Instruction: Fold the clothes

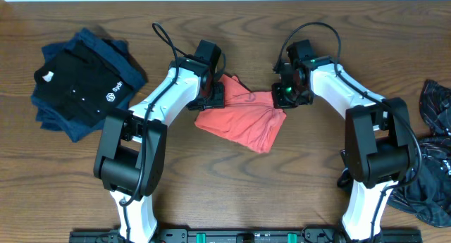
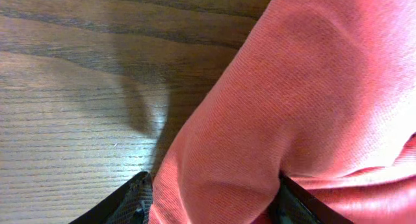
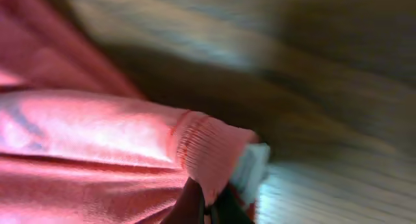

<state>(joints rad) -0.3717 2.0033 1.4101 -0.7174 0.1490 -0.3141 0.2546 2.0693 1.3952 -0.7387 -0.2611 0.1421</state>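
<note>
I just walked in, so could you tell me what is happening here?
The red shirt lies crumpled in the middle, not yet folded. The left pincer is partly open over a bunch of its fabric, and the right pincer is shut on a hem at the other side. A dark pile sits to the left and a black jersey at the right edge, neither being handled.

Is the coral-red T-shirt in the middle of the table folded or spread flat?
Roughly folded, not spread: the coral-red T-shirt lies as a small, doubled-over bundle with creases.
</note>
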